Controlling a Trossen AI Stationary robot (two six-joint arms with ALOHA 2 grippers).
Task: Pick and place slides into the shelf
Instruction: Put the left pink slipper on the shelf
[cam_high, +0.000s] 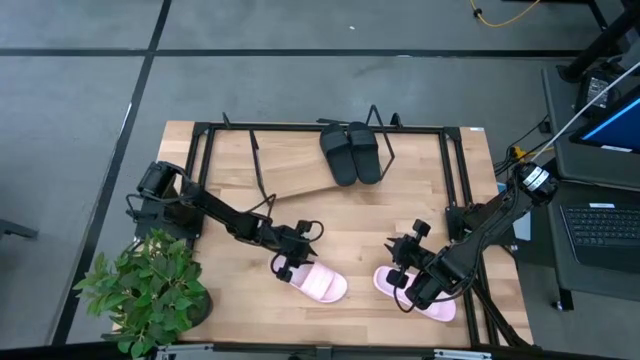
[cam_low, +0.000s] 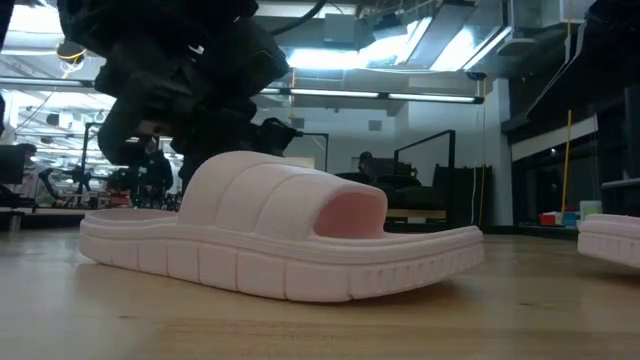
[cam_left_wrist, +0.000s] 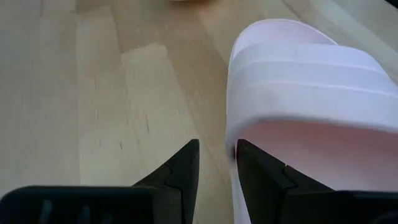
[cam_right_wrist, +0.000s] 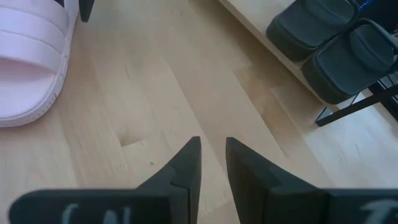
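Two pale pink slides lie sole-down on the wooden table: one left of centre (cam_high: 318, 282) (cam_low: 280, 235) (cam_left_wrist: 311, 81) (cam_right_wrist: 31, 56), the other to its right (cam_high: 415, 295) (cam_low: 610, 240). Two black slides (cam_high: 350, 152) (cam_right_wrist: 329, 43) rest side by side on the slanted light-wood shelf (cam_high: 300, 165). My left gripper (cam_high: 288, 262) (cam_left_wrist: 216, 163) is open at the open end of the left pink slide, one finger over its footbed and one outside its side wall. My right gripper (cam_high: 400, 250) (cam_right_wrist: 212, 158) hangs over bare table beside the right pink slide, slightly open, with nothing between its fingers. My left gripper comes at the pink slide slanting down from the table's left, its fingers on either side of the side wall (cam_left_wrist: 231, 140) next to the strap's opening. I cannot tell whether either finger touches it. The slide lies flat on the table.
A black metal frame (cam_high: 455, 180) borders the table's back and sides. A potted plant (cam_high: 150, 290) stands at the near left corner. Bare wood lies between the pink slides and the shelf. A laptop (cam_high: 600, 230) sits off the table's right side.
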